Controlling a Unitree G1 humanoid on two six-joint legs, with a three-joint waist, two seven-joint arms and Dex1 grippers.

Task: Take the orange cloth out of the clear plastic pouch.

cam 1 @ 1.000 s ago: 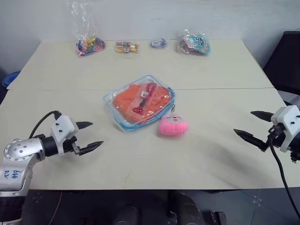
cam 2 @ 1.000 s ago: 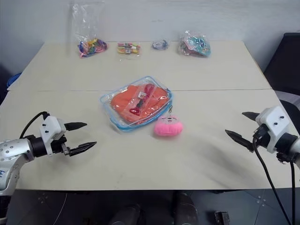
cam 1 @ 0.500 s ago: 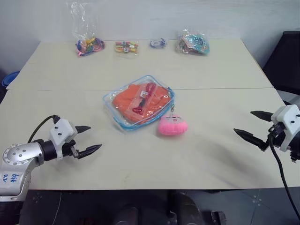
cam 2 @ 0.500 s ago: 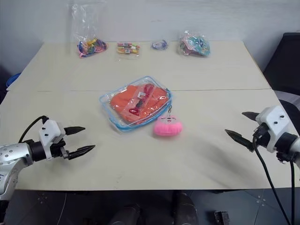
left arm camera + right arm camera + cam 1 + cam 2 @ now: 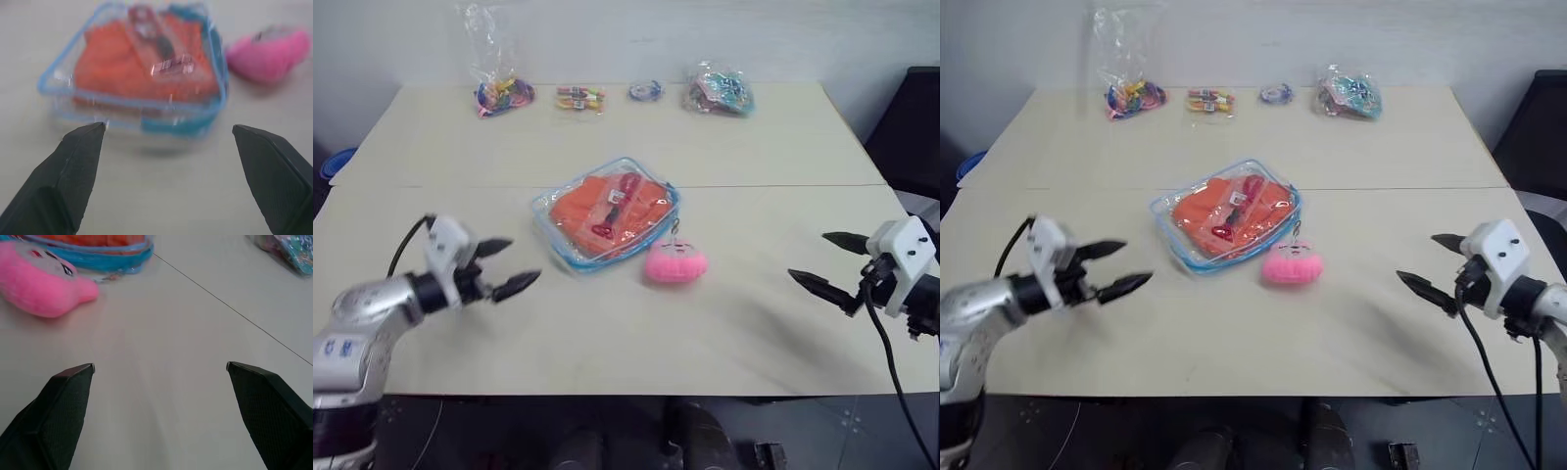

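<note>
Both tools were spread wide and held nothing: the left tool (image 5: 507, 267) hovered just left of the clear plastic pouch (image 5: 607, 211), mid-table, with the orange cloth (image 5: 597, 204) inside; the right tool (image 5: 832, 262) hovered well right.

Beige table (image 5: 754, 157) w/ clear pouch (image 5: 605, 211) center, pink plush (image 5: 675, 261) beside, four small bags (image 5: 719, 88) along far edge.

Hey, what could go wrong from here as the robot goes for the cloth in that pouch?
1. The clear plastic pouch looks zipped with the orange cloth inside, so a grab may lift both together.
2. The pink plush toy lies against the pouch's near corner and seems clipped to it; it may drag along or get pinched.
3. Both the left gripper and right gripper are open and apart from the flat pouch, which may slide on the table.
</note>
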